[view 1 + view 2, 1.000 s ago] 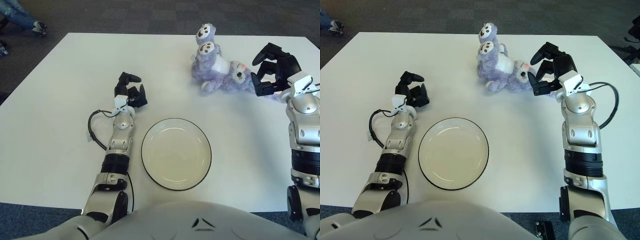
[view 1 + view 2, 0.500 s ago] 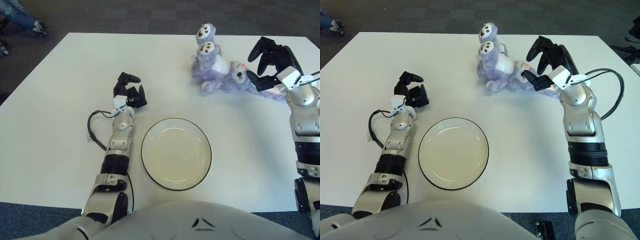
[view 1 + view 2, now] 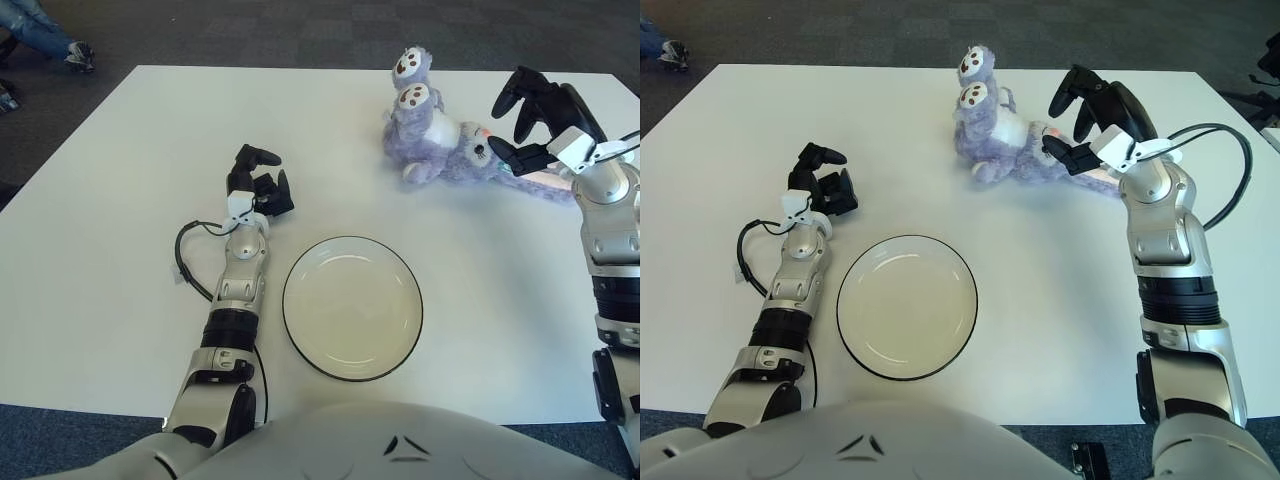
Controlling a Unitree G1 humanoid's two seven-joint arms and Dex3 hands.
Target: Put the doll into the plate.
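A fluffy purple stuffed doll (image 3: 1002, 140) lies on its side at the far right of the white desk (image 3: 720, 150), feet toward the far edge, well apart from the round white black-rimmed plate (image 3: 907, 306) near the front. The right hand (image 3: 1090, 115) hovers over the doll's head, fingers curled, grasping nothing. The left hand (image 3: 820, 182) hovers above the desk left of the plate, curled and empty.
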